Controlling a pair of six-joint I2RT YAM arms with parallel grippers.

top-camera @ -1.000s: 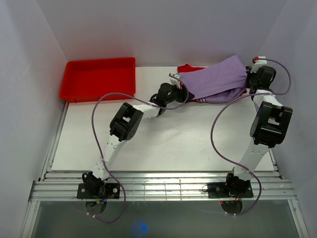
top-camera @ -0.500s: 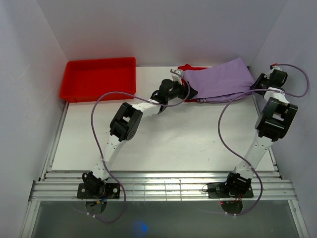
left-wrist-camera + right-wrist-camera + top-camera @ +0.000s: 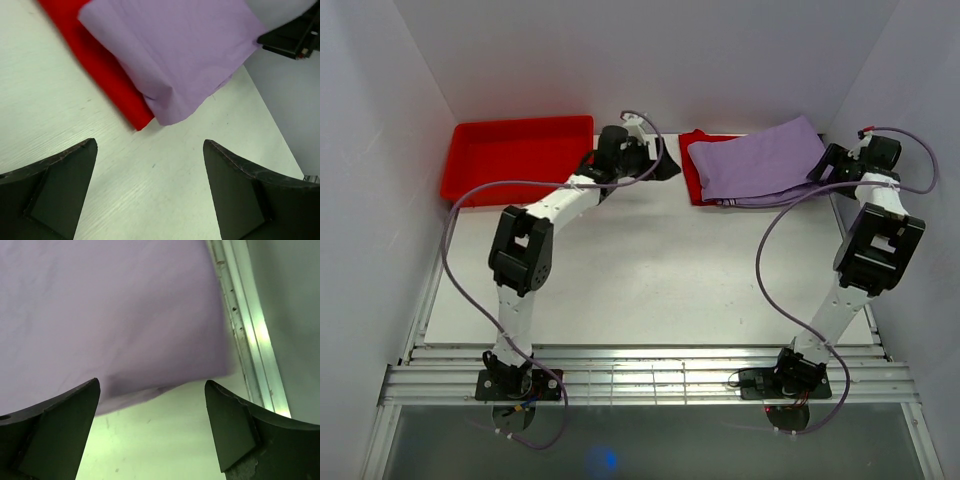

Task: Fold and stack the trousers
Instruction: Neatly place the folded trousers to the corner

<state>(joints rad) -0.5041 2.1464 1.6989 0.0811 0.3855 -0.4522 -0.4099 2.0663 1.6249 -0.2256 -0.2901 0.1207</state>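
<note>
The lilac trousers [image 3: 760, 160] lie folded at the back right of the table, on top of a red cloth [image 3: 692, 168] that sticks out on their left side. My left gripper [image 3: 665, 168] is open just left of that pile, over bare table; its wrist view shows the trousers [image 3: 175, 50] and red cloth [image 3: 107, 75] ahead of the empty left gripper [image 3: 150, 150]. At the pile's right end my right gripper [image 3: 818, 172] is open too. In its wrist view the trousers' edge [image 3: 110, 310] lies just beyond the empty right gripper [image 3: 152, 390].
A red plastic tray [image 3: 520, 155] stands at the back left, close to the left arm's wrist. The table's metal edge rail [image 3: 245, 325] runs beside the right gripper, with the side wall [image 3: 910, 100] just past it.
Both grippers have opened and let go of the trousers, which now lie flatter on the red cloth. The left arm has drawn back to the left; the right gripper has shifted slightly toward the front.
</note>
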